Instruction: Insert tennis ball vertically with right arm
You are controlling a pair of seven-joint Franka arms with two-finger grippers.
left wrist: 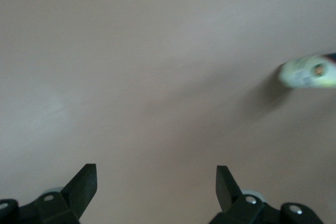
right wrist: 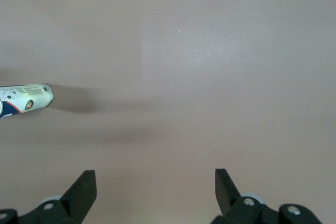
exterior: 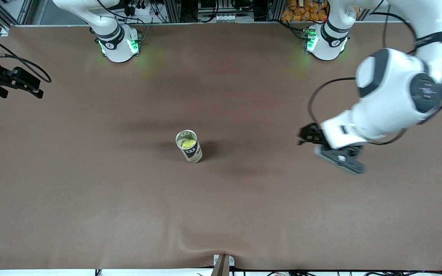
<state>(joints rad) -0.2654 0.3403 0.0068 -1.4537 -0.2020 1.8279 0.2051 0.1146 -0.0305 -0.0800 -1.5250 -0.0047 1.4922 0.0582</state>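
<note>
A tennis ball can (exterior: 192, 153) stands upright near the middle of the brown table, open at the top. A yellow tennis ball (exterior: 187, 143) sits inside it, just below the rim. My right gripper (exterior: 40, 88) is open and empty, up over the table's edge at the right arm's end, well away from the can. In the right wrist view its gripper (right wrist: 155, 174) is open over bare table, with the can (right wrist: 26, 99) at the frame's edge. My left gripper (exterior: 322, 147) is open and empty over the table toward the left arm's end. The left wrist view shows that gripper (left wrist: 155, 170) open and the can (left wrist: 308, 73) blurred.
The two arm bases (exterior: 118, 45) (exterior: 325, 43) stand at the table's back edge. A small metal bracket (exterior: 223, 262) sits at the front edge. The brown mat (exterior: 90, 191) has a slight ripple near that bracket. Clutter lies past the back edge.
</note>
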